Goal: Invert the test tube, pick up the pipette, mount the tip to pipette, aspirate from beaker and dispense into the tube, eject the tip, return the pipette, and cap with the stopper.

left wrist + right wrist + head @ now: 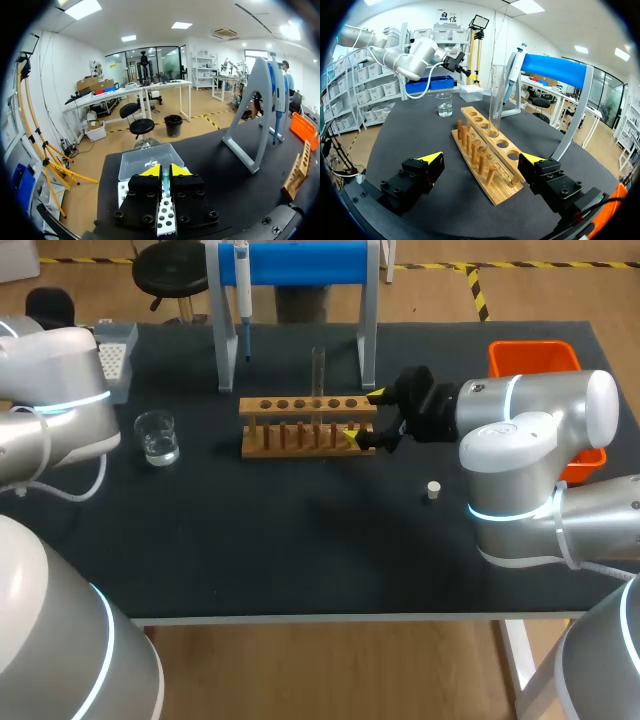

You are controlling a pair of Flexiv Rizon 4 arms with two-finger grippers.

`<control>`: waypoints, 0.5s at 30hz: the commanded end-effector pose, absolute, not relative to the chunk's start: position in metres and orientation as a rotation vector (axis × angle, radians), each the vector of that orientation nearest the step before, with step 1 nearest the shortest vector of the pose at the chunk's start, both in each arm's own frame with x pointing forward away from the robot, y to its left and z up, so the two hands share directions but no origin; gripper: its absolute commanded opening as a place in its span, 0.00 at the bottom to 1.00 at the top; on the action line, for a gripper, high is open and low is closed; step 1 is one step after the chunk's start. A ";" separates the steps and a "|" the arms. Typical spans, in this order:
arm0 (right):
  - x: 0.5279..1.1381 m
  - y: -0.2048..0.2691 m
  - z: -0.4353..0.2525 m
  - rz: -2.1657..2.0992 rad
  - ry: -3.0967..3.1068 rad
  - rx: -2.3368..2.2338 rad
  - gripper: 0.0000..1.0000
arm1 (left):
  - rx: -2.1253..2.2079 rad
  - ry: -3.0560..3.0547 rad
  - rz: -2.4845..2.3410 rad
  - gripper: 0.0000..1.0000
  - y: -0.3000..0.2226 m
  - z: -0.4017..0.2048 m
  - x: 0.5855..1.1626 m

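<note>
The right end effector (364, 417) hangs wide open and empty at the 3 o'clock end of the wooden rack (300, 427). The test tube (318, 372) stands upright in a rack hole, long axis vertical, at about 10 o'clock from that end effector in the head view and not yet between its fingers. The right arm is much nearer. The left end effector (165, 171), fingers drawn nearly together, sits well apart at the tabletop's (300, 540) 9 o'clock side.
</note>
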State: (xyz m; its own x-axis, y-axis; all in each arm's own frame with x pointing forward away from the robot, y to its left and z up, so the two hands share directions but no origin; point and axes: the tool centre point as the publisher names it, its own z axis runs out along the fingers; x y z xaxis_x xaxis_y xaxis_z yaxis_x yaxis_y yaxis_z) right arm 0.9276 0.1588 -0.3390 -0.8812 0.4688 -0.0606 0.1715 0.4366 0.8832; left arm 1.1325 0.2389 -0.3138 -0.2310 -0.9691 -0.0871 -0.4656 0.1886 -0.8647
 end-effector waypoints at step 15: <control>0.928 0.159 -0.338 1.419 2.400 0.552 1.00 | -1.250 1.854 -0.979 0.00 0.220 -0.273 1.103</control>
